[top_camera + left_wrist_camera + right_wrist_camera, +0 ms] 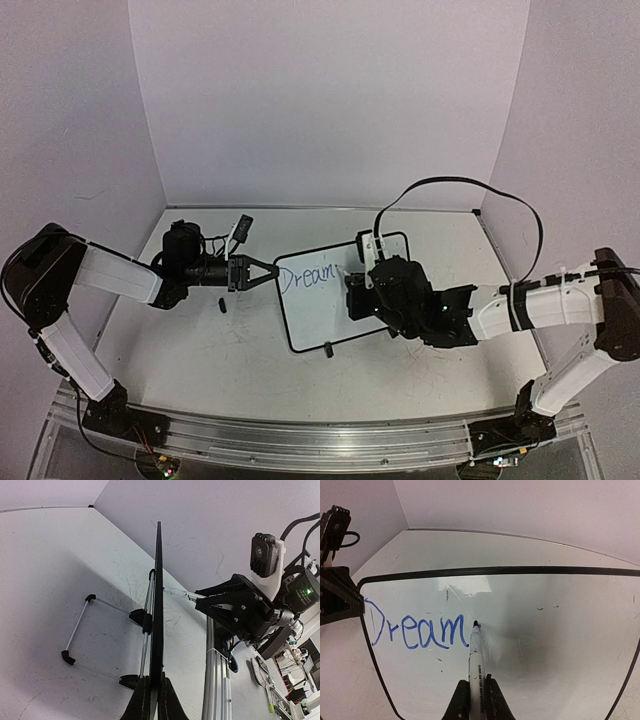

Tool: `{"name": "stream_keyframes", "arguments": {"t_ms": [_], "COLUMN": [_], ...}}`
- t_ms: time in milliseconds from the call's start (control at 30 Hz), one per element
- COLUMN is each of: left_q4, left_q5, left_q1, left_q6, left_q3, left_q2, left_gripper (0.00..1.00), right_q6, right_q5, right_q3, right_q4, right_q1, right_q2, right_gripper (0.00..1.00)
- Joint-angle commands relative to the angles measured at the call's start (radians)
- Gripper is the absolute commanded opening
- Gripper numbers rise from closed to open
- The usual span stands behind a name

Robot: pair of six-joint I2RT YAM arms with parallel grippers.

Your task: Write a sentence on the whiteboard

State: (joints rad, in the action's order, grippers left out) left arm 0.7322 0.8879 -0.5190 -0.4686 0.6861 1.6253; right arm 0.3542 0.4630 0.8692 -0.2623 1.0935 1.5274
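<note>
Scuffed tabletop, whiteboard partly hidden by right claw gripping marker.

There is one whiteboard on one bench. It has one blue word on it. There is one marker. There are two arms, the left arm and the right arm. There are two tools, the left tool and the right tool.

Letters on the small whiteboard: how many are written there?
5: the sentence reads D, r, e, a, m, left to right on the whiteboard's left half, ending beside the marker tip. None looks hidden.
</note>
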Motion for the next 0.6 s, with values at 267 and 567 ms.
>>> {"name": "stream_keyframes", "arguments": {"t_ms": [267, 567], "left_q4": [-0.005, -0.005], "left_q5": [0.042, 0.041], "left_q1": [-0.006, -0.006], "left_q6": [-0.008, -0.007], "left_q3": [0.028, 0.027], "left_q2": [-0.021, -0.022], "left_gripper": [0.0, 0.0], "right_q6": [0.015, 0.054], "right_q5": [-0.019, -0.01], "right_q3": [0.018, -0.038], "right_q4": [-0.017, 0.003], "right_q1": [0.004, 0.007], "right_q2": [0.027, -0.003], "right_gripper": [0.0, 0.0]}}
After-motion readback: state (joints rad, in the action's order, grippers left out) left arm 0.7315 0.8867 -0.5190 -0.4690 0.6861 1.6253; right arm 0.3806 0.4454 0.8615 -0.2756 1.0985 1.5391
